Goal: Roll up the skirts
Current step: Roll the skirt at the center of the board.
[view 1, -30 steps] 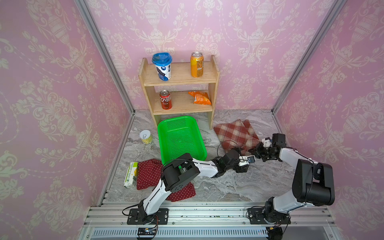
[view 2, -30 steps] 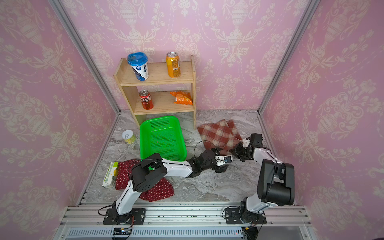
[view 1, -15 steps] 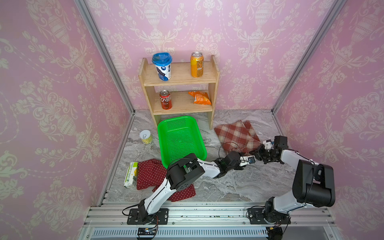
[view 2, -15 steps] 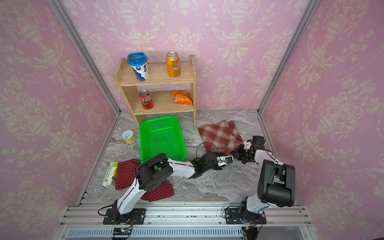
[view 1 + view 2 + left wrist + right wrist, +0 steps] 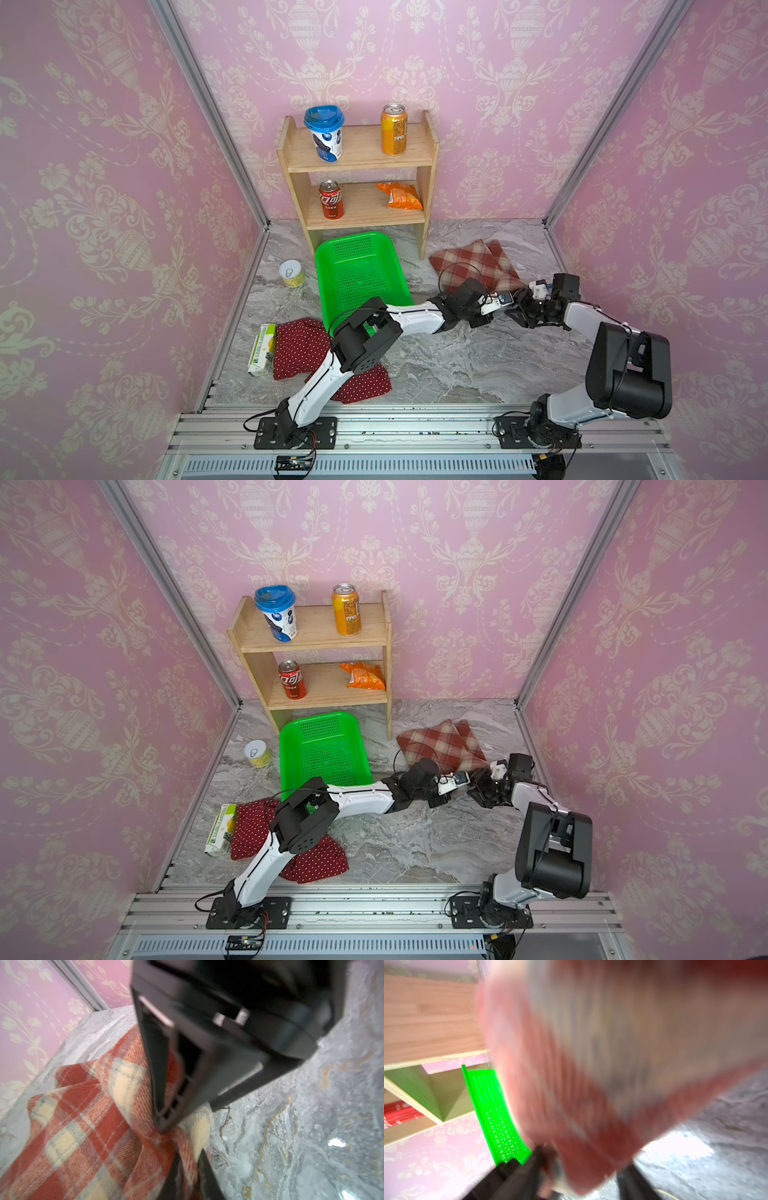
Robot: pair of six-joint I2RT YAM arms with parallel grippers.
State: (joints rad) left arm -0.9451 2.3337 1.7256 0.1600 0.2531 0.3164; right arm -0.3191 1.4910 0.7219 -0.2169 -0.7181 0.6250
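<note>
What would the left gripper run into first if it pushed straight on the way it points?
The left gripper is pinching the plaid skirt; just beyond that, the right gripper looks first in line, though depth is unclear.

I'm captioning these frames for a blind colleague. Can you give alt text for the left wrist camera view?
The left gripper pinches a bunched edge of the red, cream and tan plaid skirt between its black fingers, seen close up and slightly blurred. The skirt lies rumpled on a grey marbled table, with pink floral wallpaper behind it.
</note>
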